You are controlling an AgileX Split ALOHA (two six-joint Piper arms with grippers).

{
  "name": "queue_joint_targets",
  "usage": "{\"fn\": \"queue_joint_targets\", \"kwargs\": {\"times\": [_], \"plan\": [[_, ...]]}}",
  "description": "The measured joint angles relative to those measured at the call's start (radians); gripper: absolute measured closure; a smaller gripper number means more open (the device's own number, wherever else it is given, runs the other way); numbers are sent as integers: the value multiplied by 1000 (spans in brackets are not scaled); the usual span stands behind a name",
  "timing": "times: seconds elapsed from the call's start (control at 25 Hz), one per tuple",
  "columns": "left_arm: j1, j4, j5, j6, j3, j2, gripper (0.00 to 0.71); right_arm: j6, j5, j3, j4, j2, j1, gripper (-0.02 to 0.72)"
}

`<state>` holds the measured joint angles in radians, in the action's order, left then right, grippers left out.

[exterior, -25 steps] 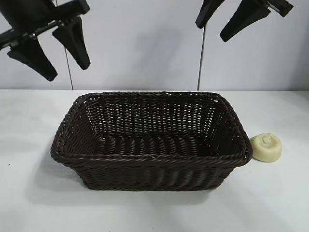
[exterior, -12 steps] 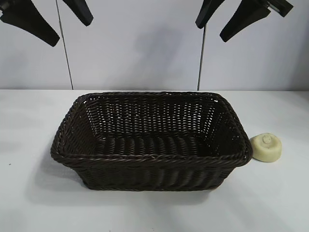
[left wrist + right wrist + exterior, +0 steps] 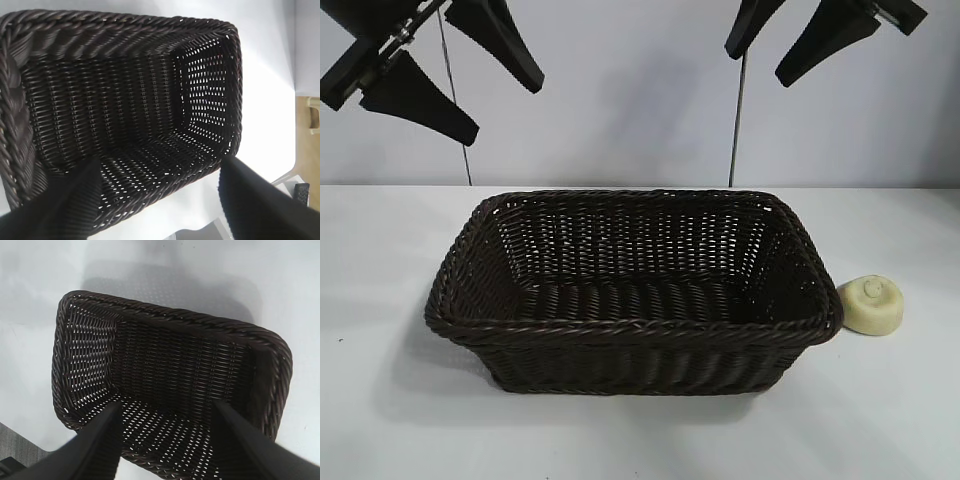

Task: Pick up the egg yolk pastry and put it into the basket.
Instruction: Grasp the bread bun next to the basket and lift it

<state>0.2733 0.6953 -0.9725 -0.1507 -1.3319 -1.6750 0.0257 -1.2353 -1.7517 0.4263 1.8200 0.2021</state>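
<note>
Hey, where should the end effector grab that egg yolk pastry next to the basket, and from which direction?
Grip the egg yolk pastry across its round sides, coming straight down from above. It sits flat on the table with its knob up, close beside the basket rim, so a sideways approach would likely hit the wicker. The right end effector, open above, is nearer.

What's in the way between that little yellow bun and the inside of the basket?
Only the basket's own right wall. The egg yolk pastry sits on the table just outside that wall, so it must be lifted over the braided rim. Nothing lies inside the basket or between pastry and wall.
</note>
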Motion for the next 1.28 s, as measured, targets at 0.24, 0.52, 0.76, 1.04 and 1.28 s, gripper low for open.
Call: {"fn": "queue_joint_targets", "kwargs": {"times": [0.24,0.52,0.76,1.04,1.28], "plan": [[0,-52,0,-1,0,0,223,0,0,0,0,0,0,314],[0,-54,-1,-1,0,0,222,0,0,0,0,0,0,314],[0,-54,-1,-1,0,0,222,0,-1,0,1,0,0,314],[0,-54,-1,-1,0,0,222,19,-1,0,16,0,0,314],[0,-55,-1,-1,0,0,222,27,-1,0,-41,0,0,314]]}}
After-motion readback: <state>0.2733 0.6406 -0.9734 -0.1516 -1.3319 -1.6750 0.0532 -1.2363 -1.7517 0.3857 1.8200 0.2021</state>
